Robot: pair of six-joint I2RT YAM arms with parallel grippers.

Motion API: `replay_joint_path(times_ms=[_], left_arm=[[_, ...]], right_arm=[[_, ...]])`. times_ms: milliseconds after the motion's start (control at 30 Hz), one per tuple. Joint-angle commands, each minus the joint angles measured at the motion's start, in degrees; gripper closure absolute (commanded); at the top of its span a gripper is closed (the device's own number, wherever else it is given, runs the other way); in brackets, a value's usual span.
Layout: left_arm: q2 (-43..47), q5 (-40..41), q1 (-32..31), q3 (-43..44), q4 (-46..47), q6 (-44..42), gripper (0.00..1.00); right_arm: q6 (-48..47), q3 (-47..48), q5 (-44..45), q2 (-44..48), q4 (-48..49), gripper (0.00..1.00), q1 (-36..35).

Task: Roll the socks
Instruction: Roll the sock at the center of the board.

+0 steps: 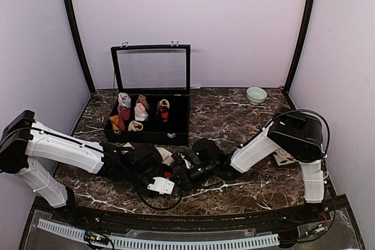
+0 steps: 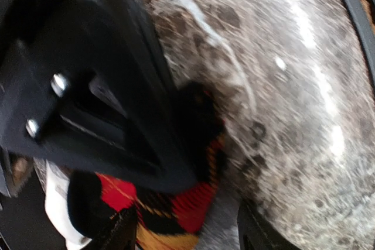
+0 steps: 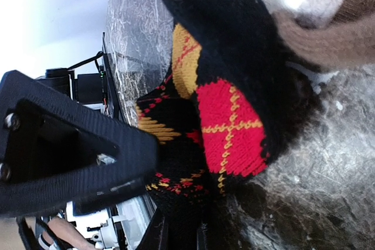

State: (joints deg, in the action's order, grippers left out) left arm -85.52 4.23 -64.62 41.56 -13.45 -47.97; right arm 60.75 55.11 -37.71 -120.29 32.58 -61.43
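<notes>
The black argyle sock (image 3: 234,121), with red and yellow diamonds, lies bunched on the marble table between both grippers. My right gripper (image 3: 180,235) is shut on a fold of its black fabric. A cream sock with a brown cuff (image 3: 328,24) lies against the argyle one on its far side. In the left wrist view the argyle sock (image 2: 187,203) reaches partway between the fingers of my left gripper (image 2: 190,232), which stand apart, open. The other arm's black finger covers much of that view. From above, the cream sock (image 1: 166,155) shows between the two grippers near the table's front middle.
A black compartment box (image 1: 176,139) with its clear lid up stands behind the grippers and holds several rolled sock bundles (image 1: 139,112). A pale bowl (image 1: 256,94) sits at the back right. The table's front edge lies just below the grippers.
</notes>
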Motion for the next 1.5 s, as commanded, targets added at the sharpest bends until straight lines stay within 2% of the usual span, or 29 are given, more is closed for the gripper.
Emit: replay_joint_path(times_ms=[0, 200, 433, 733, 767, 833, 933, 1167, 1200, 1233, 1300, 1333, 1367, 1400, 1467], left_arm=[[-2.10, 0.78, -0.23, 4.18, 3.73, -1.85, 0.40], [-1.28, 1.77, -0.42, 3.86, 3.41, -2.59, 0.46], [3.50, 4.47, -0.41, 0.92, 2.96, -1.05, 0.43], [4.50, 10.15, -0.25, 1.17, 7.05, -5.61, 0.45], [5.01, 10.89, -0.18, 1.08, 7.45, -6.25, 0.46], [5.87, 12.19, 0.08, 1.27, 7.64, -7.15, 0.56], [6.81, 13.33, 0.45, 3.31, 5.75, -7.40, 0.75], [7.56, 13.28, 0.54, 7.18, 1.71, -6.28, 0.79], [7.68, 12.56, 0.55, 7.55, 1.06, -5.74, 0.75], [7.82, 11.27, 0.73, 8.04, 0.00, -4.96, 0.67], [8.35, 6.53, 1.81, 9.61, -3.95, -1.60, 0.46], [8.77, 3.25, 2.90, 10.51, -6.36, 0.26, 0.15], [9.23, -0.37, 4.21, 11.44, -8.63, 2.07, 0.03], [9.84, -4.08, 5.68, 12.37, -11.25, 3.13, 0.01], [11.58, -9.93, 8.44, 13.49, -14.47, 3.69, 0.01]], right_arm=[[1.37, -0.14, -1.37, 0.96, 3.17, 1.00, 0.26], [3.78, -1.28, -2.21, 3.09, 7.84, 1.00, 0.34], [4.75, -1.99, -2.77, 5.12, 10.52, 1.00, 0.43], [6.01, -2.04, -3.15, 7.09, 11.22, 1.00, 0.48], [6.03, -2.23, -3.20, 7.43, 10.94, 1.00, 0.44], [5.88, -2.67, -3.31, 7.83, 10.55, 1.00, 0.43], [5.92, -2.69, -3.34, 8.05, 10.22, 1.00, 0.44], [7.64, -1.59, -2.71, 7.19, 14.25, 1.00, 0.45], [7.83, -1.63, -2.59, 7.18, 14.68, 1.00, 0.44], [7.58, -1.72, -2.30, 7.48, 14.61, 1.00, 0.43], [6.17, -2.40, -1.95, 8.40, 12.84, 1.00, 0.64], [5.44, -2.97, -1.91, 9.00, 11.75, 1.00, 0.81], [4.34, -3.69, -1.76, 9.93, 9.95, 1.00, 1.13], [2.00, -4.23, -1.30, 11.02, 6.26, 1.00, 1.44], [-7.57, -3.61, 1.59, 14.01, -9.12, 1.00, 1.97]])
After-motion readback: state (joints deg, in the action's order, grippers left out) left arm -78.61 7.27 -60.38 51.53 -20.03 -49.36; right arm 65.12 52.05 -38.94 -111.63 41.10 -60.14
